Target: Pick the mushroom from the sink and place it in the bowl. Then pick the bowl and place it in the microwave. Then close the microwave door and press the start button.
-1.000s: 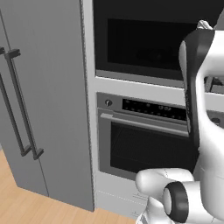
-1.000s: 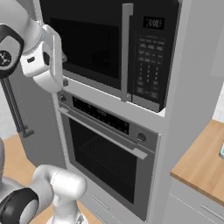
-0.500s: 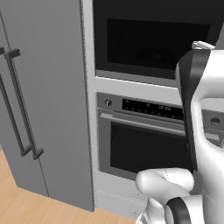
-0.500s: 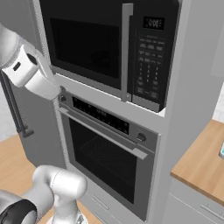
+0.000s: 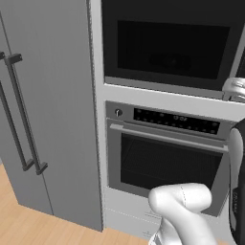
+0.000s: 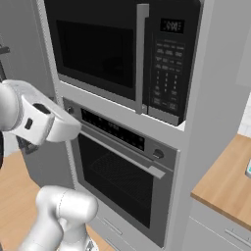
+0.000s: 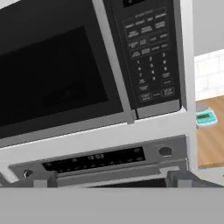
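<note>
You're facing the microwave (image 6: pixel 117 54), built into the tall cabinet above the oven (image 6: pixel 122 176), with its door (image 6: pixel 95 49) shut flush against the front. Open floor (image 5: pixel 28 222) lies near you on the left, in front of the grey refrigerator (image 5: pixel 48 110); on the right a wooden countertop (image 6: pixel 228 184) juts out beside the cabinet edge. In the hand view the gripper (image 7: pixel 111 179) sits low at the frame's bottom, its two fingertips (image 7: pixel 46 178) standing wide apart with nothing between them, pointed at the strip between microwave and oven. The microwave's interior is too dark behind the window to make out. Its keypad (image 7: pixel 151 61) shows rows of buttons, but you can't read the lettering; the oven display (image 7: pixel 96 156) seems to show digits, too blurred to trust. A small teal-faced device (image 7: pixel 204 117) sits on the countertop, far right.
</note>
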